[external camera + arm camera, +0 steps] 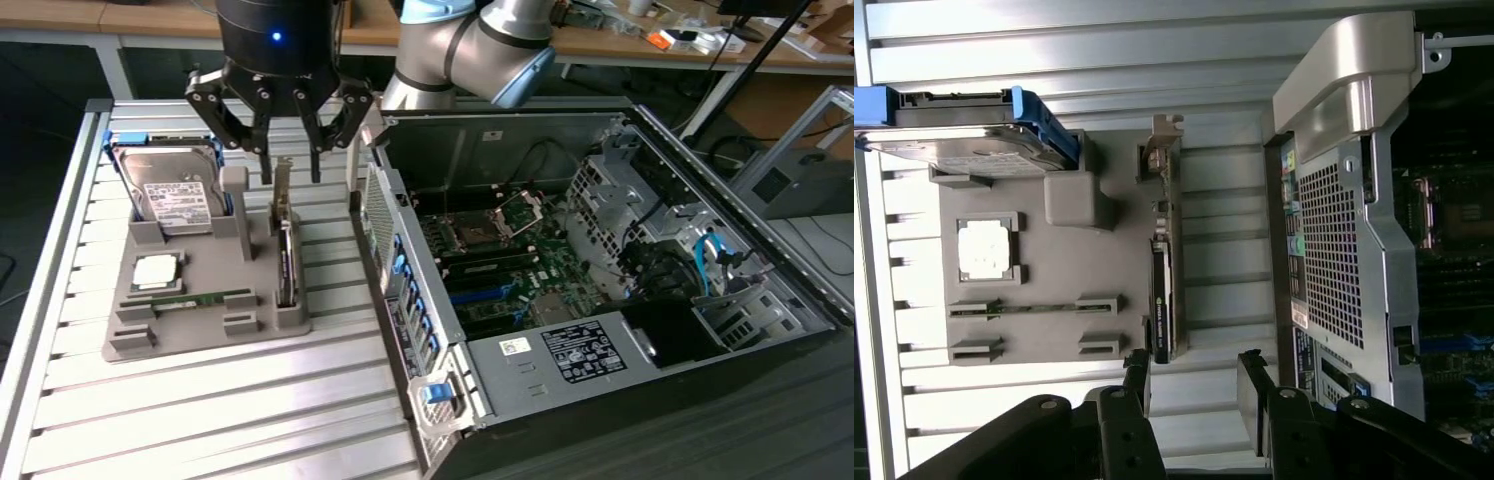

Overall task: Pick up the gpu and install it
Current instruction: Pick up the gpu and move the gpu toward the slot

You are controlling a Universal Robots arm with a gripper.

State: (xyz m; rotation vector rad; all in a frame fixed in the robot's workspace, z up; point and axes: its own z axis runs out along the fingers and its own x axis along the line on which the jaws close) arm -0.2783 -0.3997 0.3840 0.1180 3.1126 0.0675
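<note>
1. We saw the gripper [295, 168] hanging just above the grey holder tray [200, 330] on the slatted metal table [200, 420], beside the open computer case [561, 130].
2. Its fingers [1137, 372] were spread wide apart and had nothing between them.
3. The graphics card [284, 250] stood on its edge in a slot along the side of the tray nearest the case. It was not held and not touched.
4. In the wrist view the graphics card [1162, 285] ran as a thin dark strip with its metal bracket at the far end. Its near end lay close to one fingertip rather than in the middle of the gap of the gripper [1194, 385].
5. On the same tray we saw a hard drive [180, 195] in a blue frame, propped up at a slant. A square processor chip [156, 270] and a narrow green memory stick [200, 298] lay flat below it.
6. The case lay on its side with the motherboard [507, 260] exposed, on the exterior view's right of the tray.
</note>
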